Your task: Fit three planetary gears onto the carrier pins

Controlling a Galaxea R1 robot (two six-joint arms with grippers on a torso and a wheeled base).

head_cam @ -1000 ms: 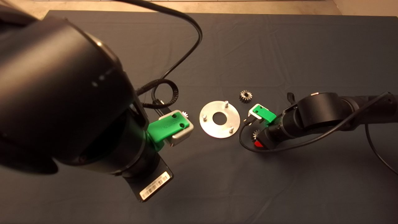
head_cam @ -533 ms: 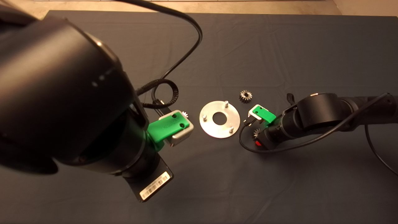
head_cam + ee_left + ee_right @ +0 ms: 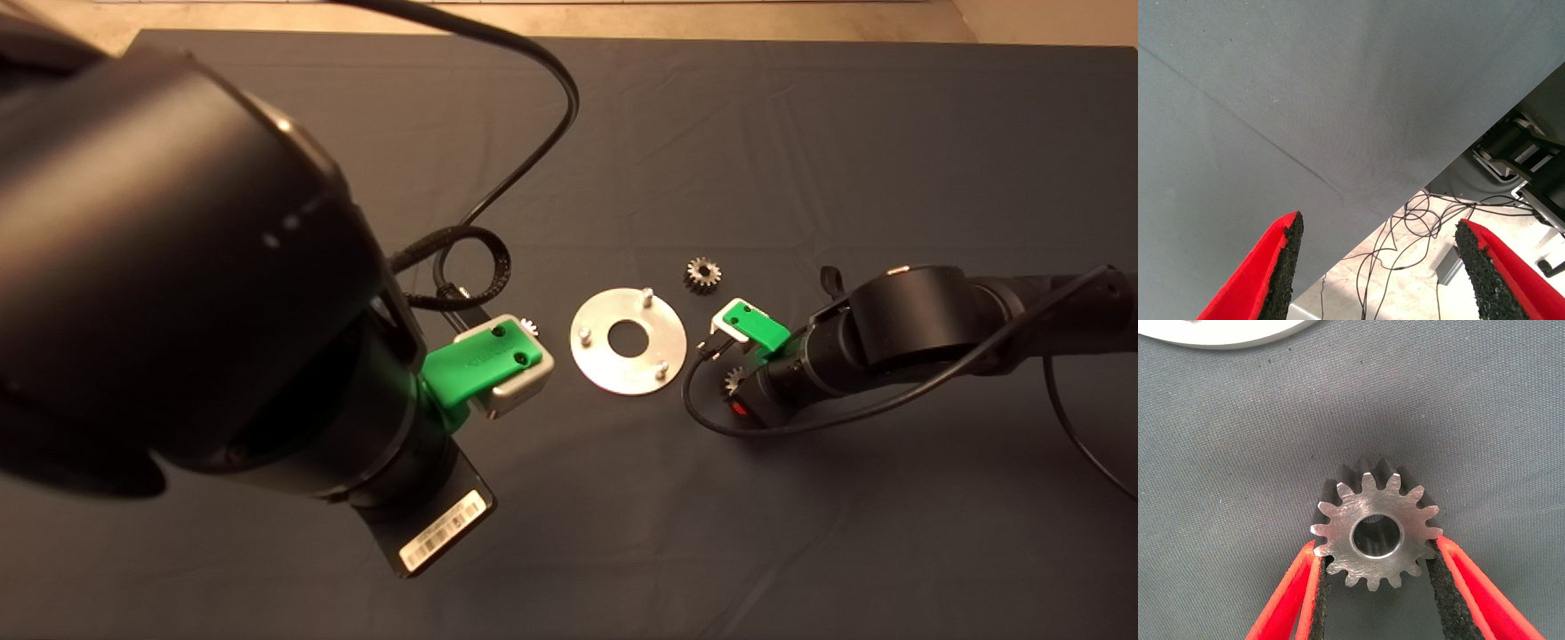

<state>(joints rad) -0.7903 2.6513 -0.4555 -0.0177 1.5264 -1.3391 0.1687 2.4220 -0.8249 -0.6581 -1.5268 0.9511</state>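
Three pins: all bare on the carrier disc (image 3: 628,341), centre frame, so I've seated nothing yet.
Right gripper (image 3: 1375,587): I've got its fingers (image 3: 1313,593) clamped on a planetary gear (image 3: 1375,532), pads on opposite teeth.
Bearing: disc lies just left of that gear; nearest carrier pin (image 3: 662,365) is near the disc's lower right rim.
Gear axis: bore faces up, steel teeth crisp.
Spare gear (image 3: 702,272): on the tabletop, upper right of disc.
Left gripper (image 3: 1375,280): fingers apart, idle left of disc.

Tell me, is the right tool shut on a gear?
Shut: in the wrist view both pads of the right tool touch the gear.
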